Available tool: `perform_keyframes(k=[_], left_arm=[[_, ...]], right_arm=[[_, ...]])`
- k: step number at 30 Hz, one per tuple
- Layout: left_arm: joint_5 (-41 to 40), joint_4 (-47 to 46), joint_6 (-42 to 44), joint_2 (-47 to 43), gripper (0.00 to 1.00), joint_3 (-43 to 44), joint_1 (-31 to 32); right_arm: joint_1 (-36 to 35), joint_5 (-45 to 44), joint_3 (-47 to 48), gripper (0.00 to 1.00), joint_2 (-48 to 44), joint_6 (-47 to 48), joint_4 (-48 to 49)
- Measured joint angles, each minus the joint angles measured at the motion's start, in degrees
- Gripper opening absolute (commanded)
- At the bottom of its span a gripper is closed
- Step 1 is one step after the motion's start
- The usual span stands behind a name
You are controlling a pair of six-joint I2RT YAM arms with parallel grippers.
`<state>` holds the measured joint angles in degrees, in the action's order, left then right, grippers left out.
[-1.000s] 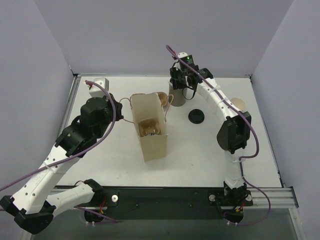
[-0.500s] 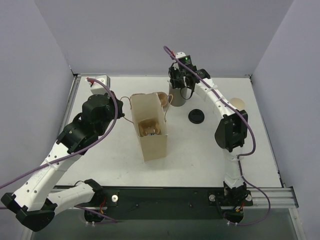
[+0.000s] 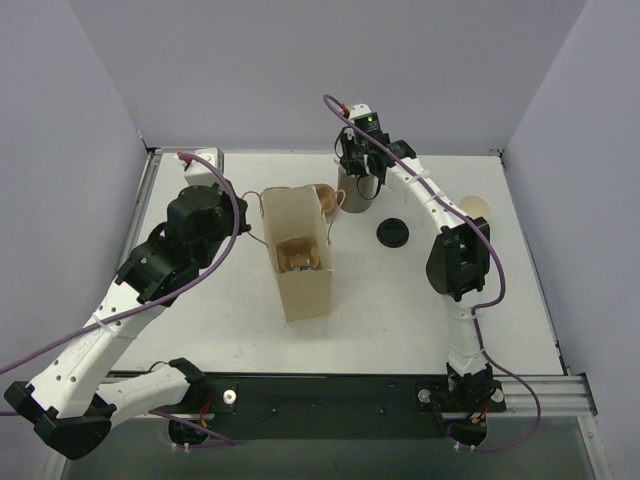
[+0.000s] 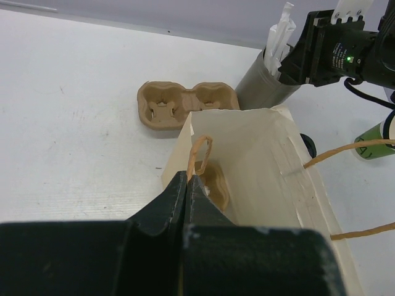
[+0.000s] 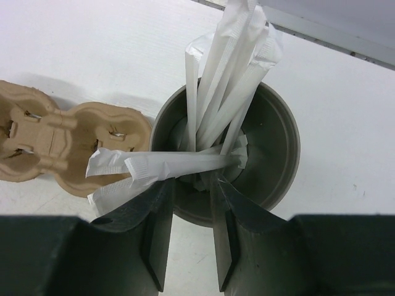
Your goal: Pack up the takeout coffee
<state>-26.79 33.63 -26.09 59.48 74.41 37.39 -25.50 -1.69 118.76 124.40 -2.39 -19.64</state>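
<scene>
The takeout coffee cup (image 3: 478, 208), green with a tan rim, stands lidless at the right; its edge (image 4: 378, 132) shows in the left wrist view. Its black lid (image 3: 393, 232) lies flat on the table, apart from it. A tan paper bag (image 3: 300, 258) stands open at the centre, with a pulp carrier (image 4: 216, 185) inside. My left gripper (image 3: 238, 208) is shut on the bag's twine handle (image 4: 200, 151). My right gripper (image 5: 192, 182) hangs over the grey cup (image 5: 284, 154) of white wrapped straws (image 5: 228, 74), jaws narrowly open at the cup's near wall, straws lying across its fingertips.
A two-cup pulp carrier (image 3: 322, 195) lies between the bag and the grey cup (image 3: 358, 190). The bag's other handle loops out toward the right (image 4: 345, 151). Grey walls close in the table on three sides.
The right gripper's jaws have narrowed while it shifted slightly left and farther back over the grey cup. The left arm has moved a little toward the back, still holding the handle.
</scene>
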Motion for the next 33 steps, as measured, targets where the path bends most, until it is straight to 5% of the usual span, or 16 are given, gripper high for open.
perform_keyframes(k=[13, 19, 33], left_arm=[[0.04, 0.00, 1.07, 0.94, 0.00, 0.66, -0.07], [0.07, 0.02, 1.20, 1.18, 0.00, 0.68, -0.26], [0.50, -0.50, 1.33, 1.18, 0.00, 0.66, -0.39]], right_arm=[[0.00, -0.24, 3.58, 0.26, 3.50, 0.35, 3.06], [-0.11, -1.84, 3.65, 0.01, 4.98, 0.42, 3.13], [-1.25, -10.01, 4.35, 0.00, 1.42, 2.60, 3.19]])
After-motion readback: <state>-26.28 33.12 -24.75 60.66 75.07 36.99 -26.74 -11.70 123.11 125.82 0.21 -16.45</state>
